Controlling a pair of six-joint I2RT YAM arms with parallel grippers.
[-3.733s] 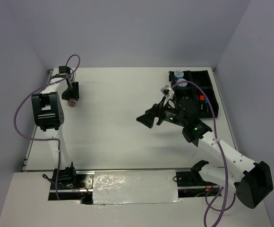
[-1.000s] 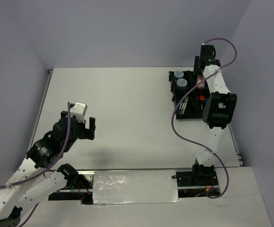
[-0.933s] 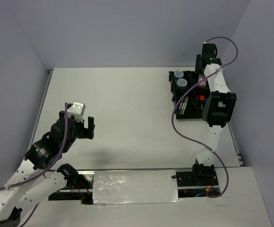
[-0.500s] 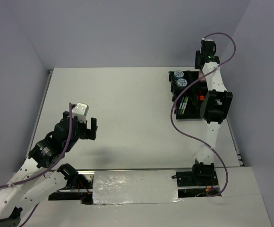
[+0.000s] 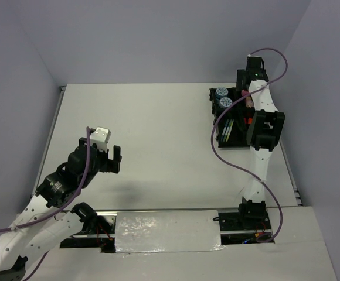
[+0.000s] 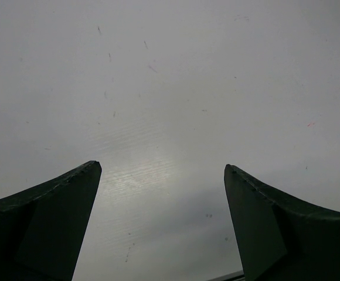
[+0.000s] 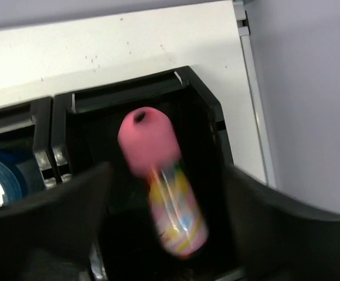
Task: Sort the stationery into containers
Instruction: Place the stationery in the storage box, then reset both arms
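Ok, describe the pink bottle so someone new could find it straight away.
Look at the black organiser tray at the far right of the white table. In its far row, in the compartment just right of the one holding the two round blue-white tubs, is the pink bottle. It alone has a rounded pink cap and a multicoloured striped body; its neighbours are squat round tubs.

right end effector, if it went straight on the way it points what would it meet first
Most likely the pink bottle, blurred, just ahead between its fingers, in a compartment of the black tray; depth is unclear.
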